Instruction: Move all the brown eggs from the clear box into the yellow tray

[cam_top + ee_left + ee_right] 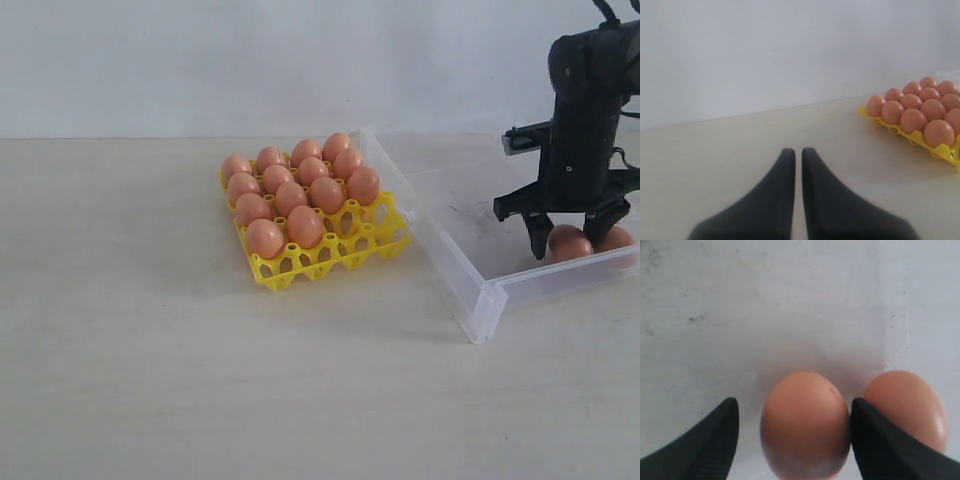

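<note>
The yellow tray (300, 268) holds several brown eggs (305, 226), with empty cups along its near edge; the left wrist view shows the tray (940, 150) and its eggs (912, 120) too. Two brown eggs lie in the near right corner of the clear box (470, 215). My right gripper (572, 245) stands open, reaching down over one egg (805, 425). One of its fingers (875, 440) sits between that egg and the second egg (910, 405), and a gap remains on the other side. My left gripper (798, 150) is shut and empty above the bare table.
The box's low clear walls (440, 255) rise between the box floor and the tray. The second egg (618, 238) rests right beside the right gripper's outer finger. A pale wall stands behind the table.
</note>
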